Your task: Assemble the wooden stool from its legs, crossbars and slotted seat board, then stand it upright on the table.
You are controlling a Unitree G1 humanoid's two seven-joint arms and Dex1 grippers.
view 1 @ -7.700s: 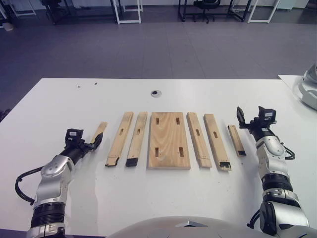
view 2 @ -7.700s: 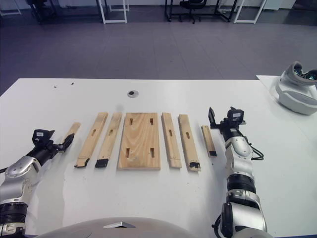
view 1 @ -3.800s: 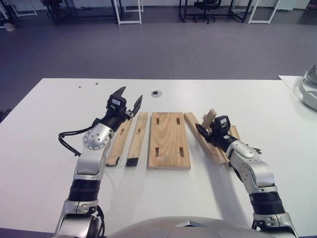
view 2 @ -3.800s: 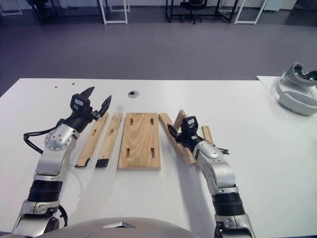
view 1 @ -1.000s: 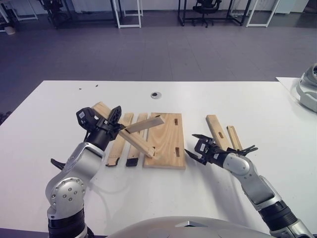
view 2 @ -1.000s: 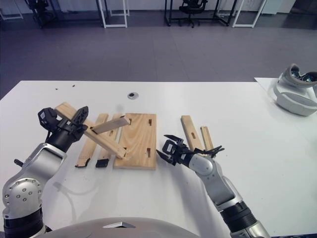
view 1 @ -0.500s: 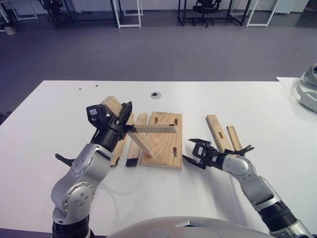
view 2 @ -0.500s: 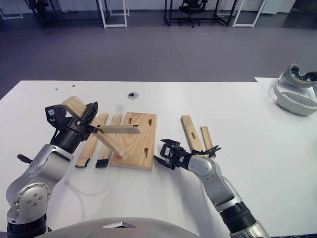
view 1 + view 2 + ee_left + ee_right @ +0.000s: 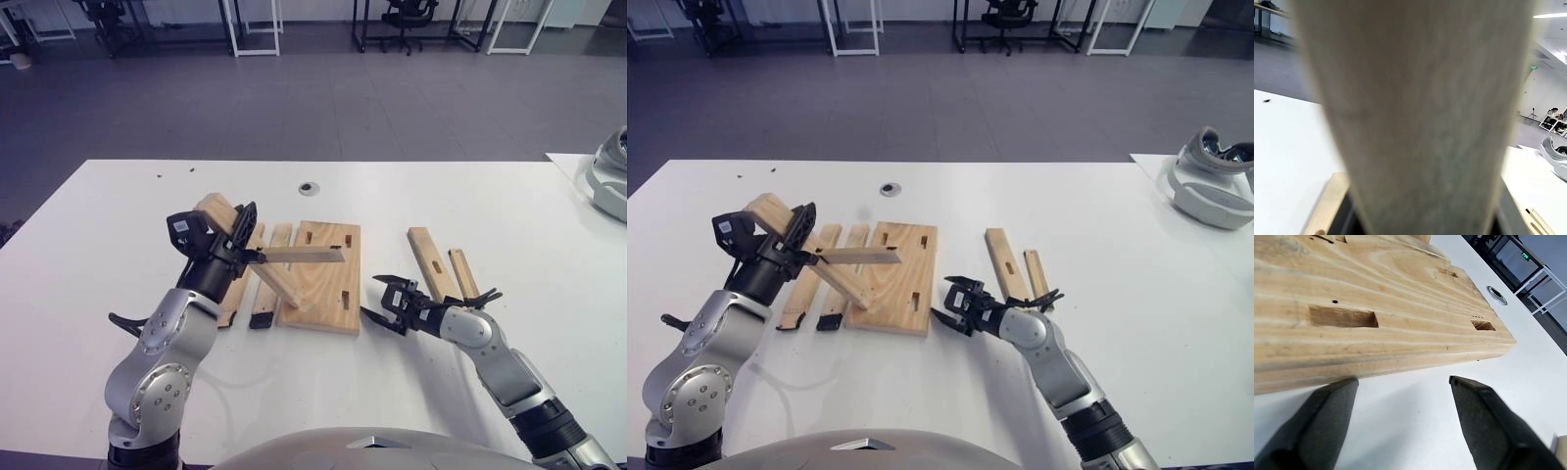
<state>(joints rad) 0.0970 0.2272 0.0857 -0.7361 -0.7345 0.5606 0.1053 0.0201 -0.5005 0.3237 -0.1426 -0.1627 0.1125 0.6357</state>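
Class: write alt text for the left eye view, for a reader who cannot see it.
The left gripper holds a tilted leg with a crossbar sticking out, its lower end on the seat board. The right gripper is open beside the board's near right corner.

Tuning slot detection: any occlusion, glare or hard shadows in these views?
Left wrist view: the held leg sits close to the lens, hiding most of the table. Right wrist view: seat board evenly lit, slots dark inside, no glare. Eye views: soft arm shadows on the table.
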